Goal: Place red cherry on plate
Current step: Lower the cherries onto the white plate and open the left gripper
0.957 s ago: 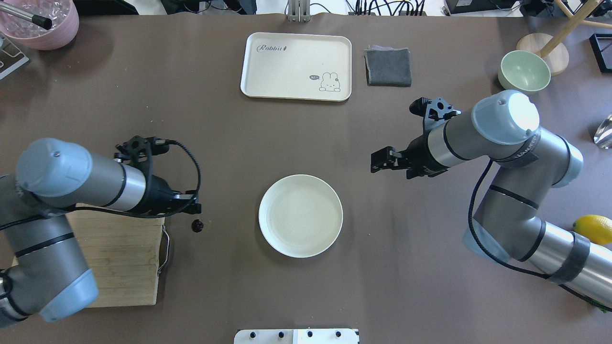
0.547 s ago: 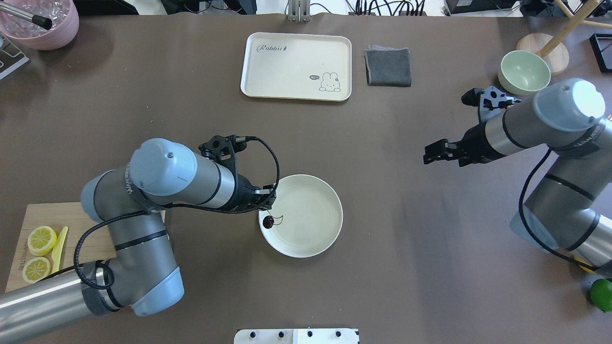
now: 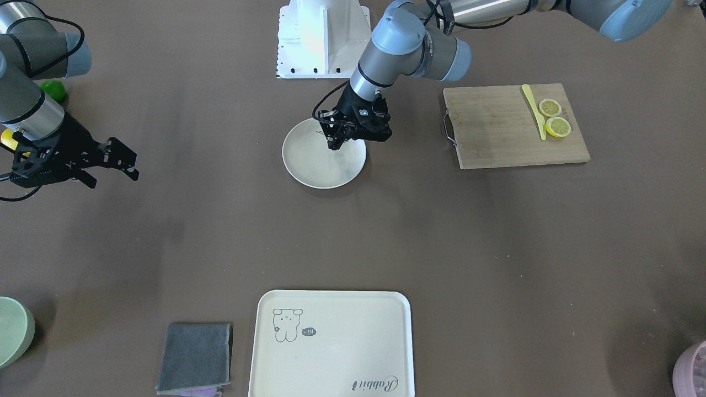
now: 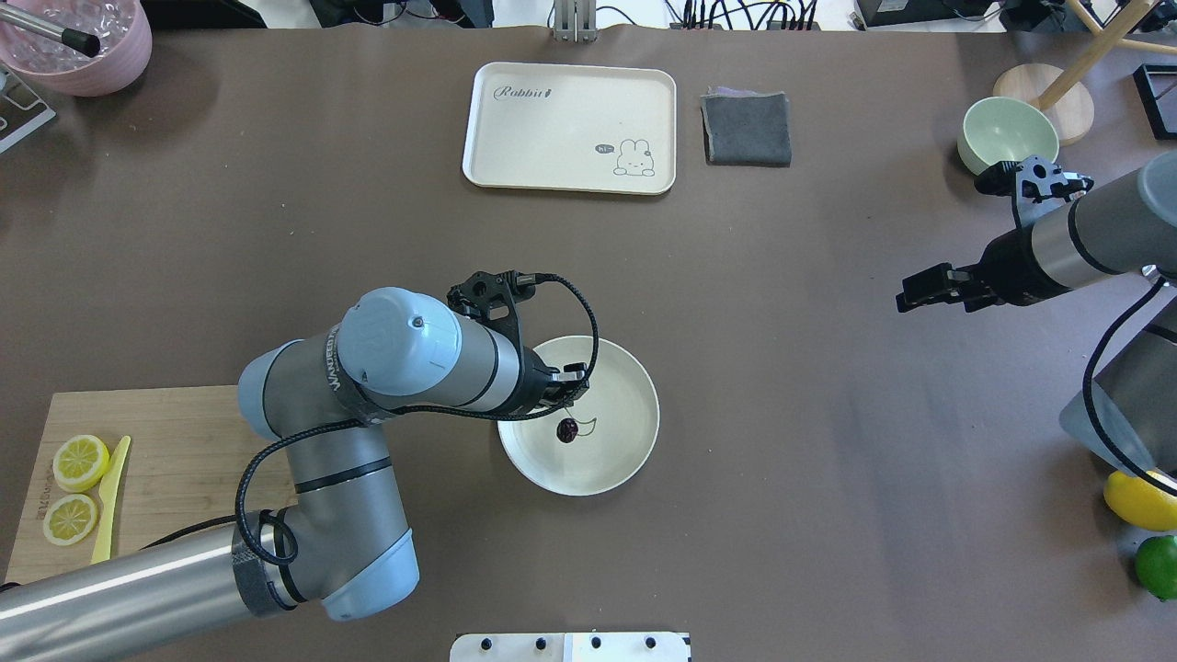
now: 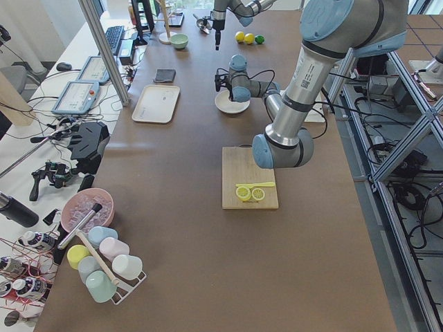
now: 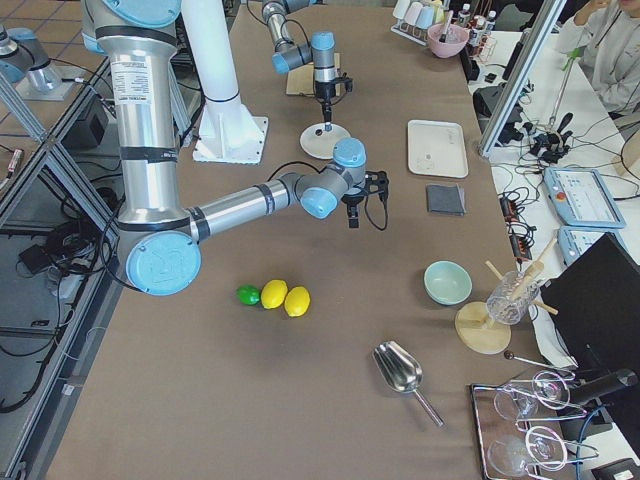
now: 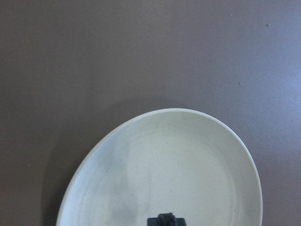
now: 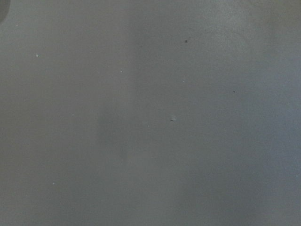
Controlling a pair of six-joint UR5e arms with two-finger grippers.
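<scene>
The left gripper [image 4: 566,410] hung over the plate [image 4: 627,458], its jaws closed small on the cherry [image 4: 567,429], which sat just above the plate's inner floor with its stem curling aside. If let go from too high, the round fruit could bounce or roll over the shallow rim; it might also cling to a pad. The right gripper [image 4: 908,296] stood open and empty, well apart

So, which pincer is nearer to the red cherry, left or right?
Left. The left pincer is right at the red cherry, above the plate; the right pincer hangs far off, beyond the plate's other side.
</scene>
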